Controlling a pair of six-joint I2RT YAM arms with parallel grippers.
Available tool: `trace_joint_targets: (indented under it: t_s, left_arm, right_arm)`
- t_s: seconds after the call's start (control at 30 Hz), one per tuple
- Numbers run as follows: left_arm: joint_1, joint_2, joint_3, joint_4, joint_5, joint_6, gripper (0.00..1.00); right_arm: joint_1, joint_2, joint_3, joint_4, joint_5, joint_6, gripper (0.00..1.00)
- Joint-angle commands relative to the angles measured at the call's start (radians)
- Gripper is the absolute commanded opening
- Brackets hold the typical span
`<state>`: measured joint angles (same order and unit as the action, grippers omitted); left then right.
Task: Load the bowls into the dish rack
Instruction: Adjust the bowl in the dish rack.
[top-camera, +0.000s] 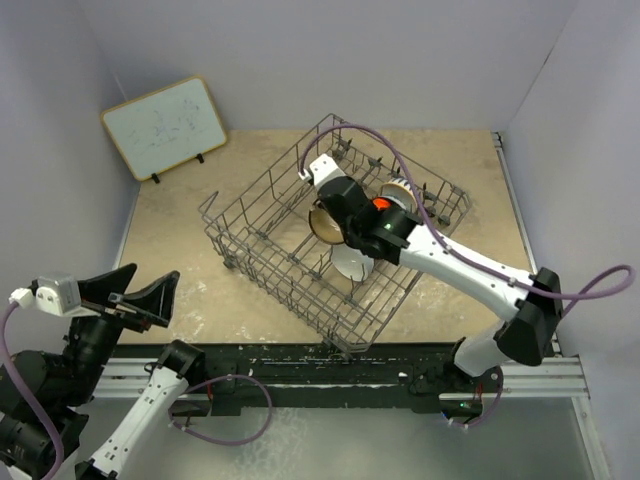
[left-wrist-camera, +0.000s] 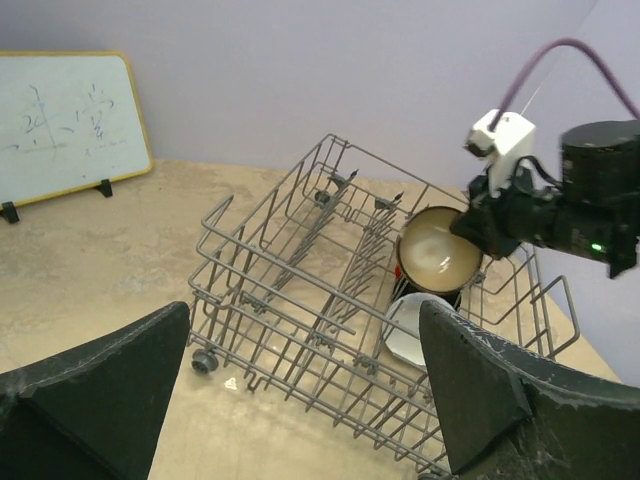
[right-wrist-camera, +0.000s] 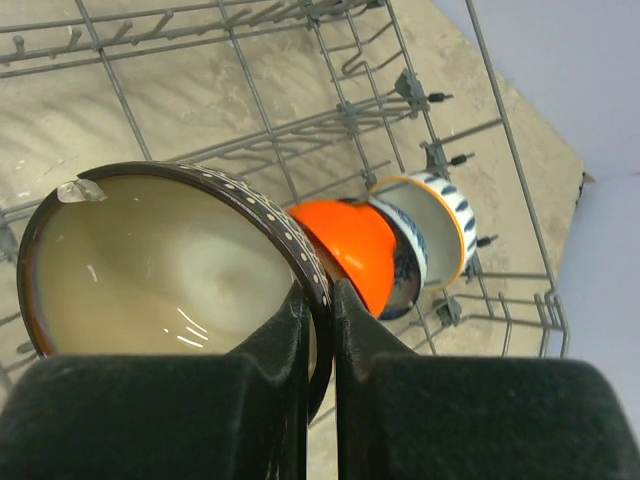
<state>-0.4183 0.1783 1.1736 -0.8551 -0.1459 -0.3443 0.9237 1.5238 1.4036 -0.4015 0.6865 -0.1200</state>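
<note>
The grey wire dish rack (top-camera: 250, 205) stands mid-table, and also shows in the left wrist view (left-wrist-camera: 290, 290) and the right wrist view (right-wrist-camera: 250, 80). My right gripper (top-camera: 343, 222) (right-wrist-camera: 320, 300) is shut on the rim of the brown bowl with cream inside (right-wrist-camera: 170, 260) (top-camera: 324, 226) (left-wrist-camera: 438, 250) and holds it tilted inside the rack. Right behind it stand an orange-red bowl (right-wrist-camera: 355, 250) (top-camera: 381, 204), a blue-and-white patterned bowl (right-wrist-camera: 408, 262) and a cream bowl with blue marks (right-wrist-camera: 445, 220). A white bowl (top-camera: 352, 262) (left-wrist-camera: 403, 330) stands in front. My left gripper (top-camera: 140, 297) (left-wrist-camera: 300, 400) is open and empty, near the rack's front left.
A white board with a wooden frame (top-camera: 165, 125) (left-wrist-camera: 65, 125) leans at the back left. Purple walls close in the table on three sides. Bare tabletop (top-camera: 170, 240) lies left of the rack.
</note>
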Motion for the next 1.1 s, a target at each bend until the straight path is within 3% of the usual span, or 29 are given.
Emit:
trace_joint_targets:
  t_s: [0.0, 0.2, 0.33, 0.57, 0.77, 1.07]
  left_arm:
    - [0.002, 0.095, 0.020, -0.012, -0.031, -0.093, 0.99]
    - [0.002, 0.201, 0.018, -0.038, 0.017, -0.226, 0.99]
    - [0.003, 0.259, -0.014, -0.026, 0.123, -0.320, 0.99]
    - [0.002, 0.261, -0.134, 0.017, 0.200, -0.441, 0.99]
    - [0.002, 0.258, -0.305, 0.126, 0.194, -0.538, 0.99]
    - [0.002, 0.253, -0.531, 0.500, 0.089, -0.586, 0.92]
  right_arm:
    - [0.082, -0.065, -0.018, -0.090, 0.121, 0.140, 0.00]
    - [0.254, 0.005, -0.033, -0.254, 0.425, 0.262, 0.00]
    - [0.281, 0.042, 0.013, -0.487, 0.469, 0.525, 0.00]
    - [0.271, -0.117, -0.067, -0.321, 0.375, 0.436, 0.00]
    - [0.189, -0.211, -0.098, -0.253, 0.267, 0.400, 0.00]
    - [0.129, -0.307, -0.121, -0.175, 0.215, 0.336, 0.00]
